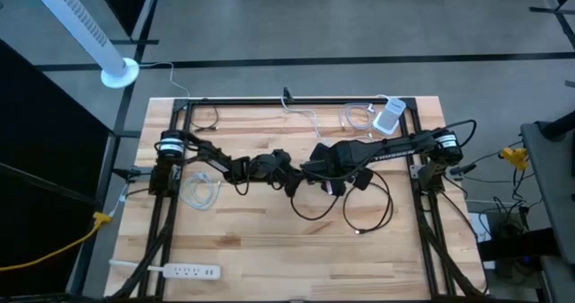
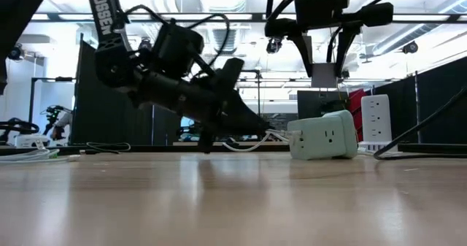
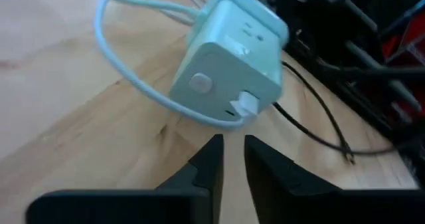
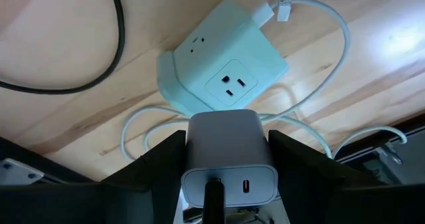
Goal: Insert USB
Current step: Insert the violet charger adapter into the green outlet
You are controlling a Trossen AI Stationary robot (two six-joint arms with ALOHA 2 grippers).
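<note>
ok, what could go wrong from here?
Left gripper is barely open right by the USB plug; backing out could snag its white cable and tug it loose. Cube lies loose on the table; the charger in the right gripper could shove it.

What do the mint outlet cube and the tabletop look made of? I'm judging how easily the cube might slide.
Outlet cube: likely moulded plastic with a smooth satin finish, given its rounded edges and soft sheen. Table: looks like light wood with visible grain and plank seams, lightly glossy.
</note>
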